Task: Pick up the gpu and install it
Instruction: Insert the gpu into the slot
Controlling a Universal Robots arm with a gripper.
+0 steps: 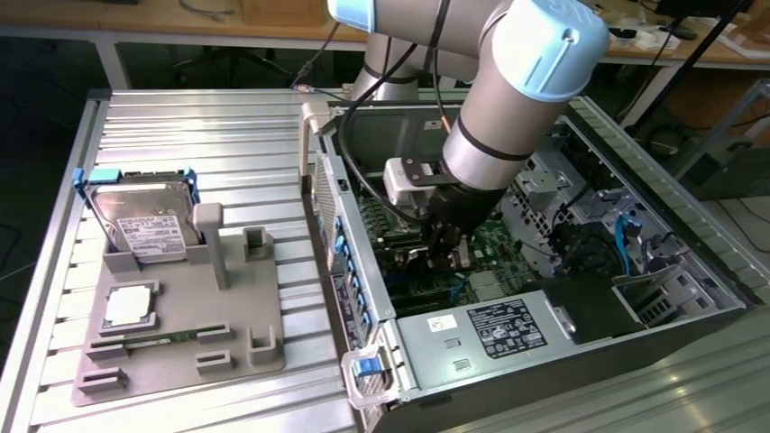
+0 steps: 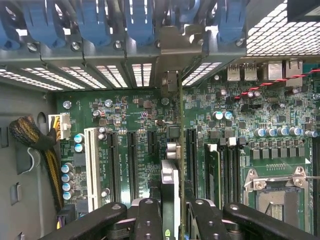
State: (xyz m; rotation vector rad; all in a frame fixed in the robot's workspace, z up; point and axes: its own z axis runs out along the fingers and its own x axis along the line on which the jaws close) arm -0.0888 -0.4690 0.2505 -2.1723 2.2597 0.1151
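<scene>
The gpu point(image 2: 170, 182) stands edge-on between my gripper's black fingers point(image 2: 148, 216), so my gripper point(image 2: 171, 212) is shut on it. The card runs along the green motherboard point(image 2: 240, 130), beside a long black slot point(image 2: 191, 150). Its silver end bracket point(image 2: 170, 80) reaches the rear slot openings of the case. I cannot tell whether the card is seated in a slot. In the exterior view my gripper point(image 1: 441, 257) is low inside the open computer case point(image 1: 361, 271), right above the motherboard point(image 1: 488, 244).
On the exterior view's left, a grey fixture tray point(image 1: 180, 334) carries a silver hard drive point(image 1: 144, 221), a processor point(image 1: 130, 307) and a thin memory stick point(image 1: 157, 341). A power supply point(image 1: 506, 329) sits at the case's near end. A braided cable bundle point(image 2: 30, 140) lies beside the board.
</scene>
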